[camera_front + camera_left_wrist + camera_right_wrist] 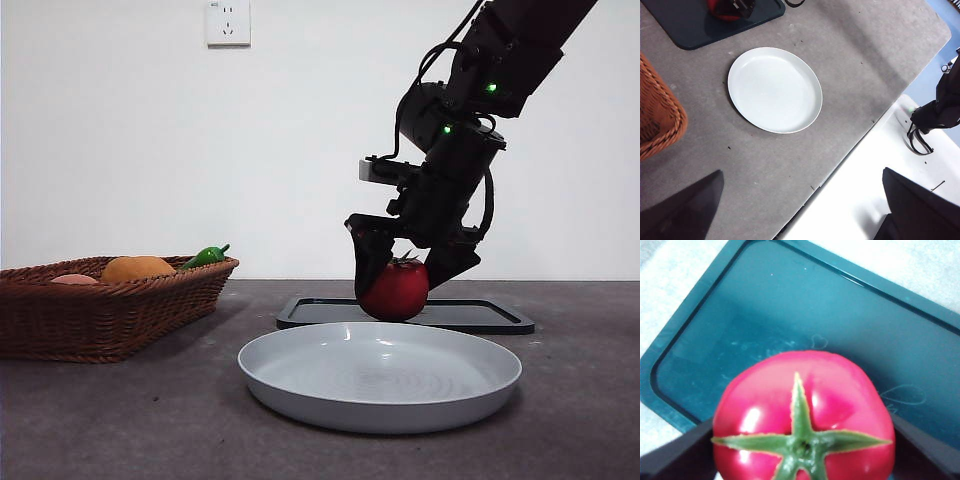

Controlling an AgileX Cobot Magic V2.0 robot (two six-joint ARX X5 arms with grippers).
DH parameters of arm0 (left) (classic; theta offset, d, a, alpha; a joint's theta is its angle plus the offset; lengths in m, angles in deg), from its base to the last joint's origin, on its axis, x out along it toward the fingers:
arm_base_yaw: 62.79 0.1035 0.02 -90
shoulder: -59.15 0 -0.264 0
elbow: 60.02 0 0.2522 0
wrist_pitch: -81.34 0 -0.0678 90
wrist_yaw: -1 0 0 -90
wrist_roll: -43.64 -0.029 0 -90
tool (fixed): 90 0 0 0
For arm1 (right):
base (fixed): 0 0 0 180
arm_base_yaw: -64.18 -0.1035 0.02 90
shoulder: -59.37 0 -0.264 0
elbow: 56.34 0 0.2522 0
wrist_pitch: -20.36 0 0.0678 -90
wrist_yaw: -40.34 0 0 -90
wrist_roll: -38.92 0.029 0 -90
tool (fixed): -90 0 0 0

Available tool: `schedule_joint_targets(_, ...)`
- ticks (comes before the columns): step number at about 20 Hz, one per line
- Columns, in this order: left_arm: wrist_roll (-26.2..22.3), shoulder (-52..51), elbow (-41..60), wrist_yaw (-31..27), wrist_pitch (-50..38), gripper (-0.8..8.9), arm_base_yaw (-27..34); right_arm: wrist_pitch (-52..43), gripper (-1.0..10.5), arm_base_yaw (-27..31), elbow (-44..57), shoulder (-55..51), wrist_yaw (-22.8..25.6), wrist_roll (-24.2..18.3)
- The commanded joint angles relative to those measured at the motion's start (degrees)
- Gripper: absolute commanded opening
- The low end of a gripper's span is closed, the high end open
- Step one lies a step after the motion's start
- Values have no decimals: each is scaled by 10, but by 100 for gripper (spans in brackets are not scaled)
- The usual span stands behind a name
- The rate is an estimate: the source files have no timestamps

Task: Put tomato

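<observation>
The right claw (412, 262) grips the tomato (394, 290) on the dark tray (500, 317), behind the plate (300, 378).

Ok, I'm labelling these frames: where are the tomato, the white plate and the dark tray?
tomato (395, 291): front view, on its red side between the right gripper's jaws.
white plate (774, 89): left wrist view, on its bare middle.
dark tray (790, 305): right wrist view, on its bare floor.

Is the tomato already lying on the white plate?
No, the tomato sits between the right gripper's jaws over the dark tray, behind the white plate.
</observation>
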Motion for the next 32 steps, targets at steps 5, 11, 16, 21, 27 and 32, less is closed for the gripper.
schedule_joint_targets(5, -9, 3, -7, 3, -4, 496, -2, 8, 494, -3, -11, -22, 0, -6)
schedule_joint_targets(11, -9, 3, -7, 3, -4, 496, -2, 86, 494, -3, -11, -131, -1, -6)
schedule_joint_targets(16, -9, 3, -7, 3, -4, 496, -2, 178, 493, -4, -11, -273, -9, -5)
schedule_joint_targets(21, -9, 3, -7, 3, -4, 496, -2, 278, 493, -9, -9, -390, -17, -5)
schedule_joint_targets(27, -9, 3, -7, 3, -5, 496, -2, 344, 480, -52, 11, -526, -30, 0)
schedule_joint_targets(32, -9, 3, -7, 3, -6, 496, -2, 349, 480, -88, 132, -649, -31, 38)
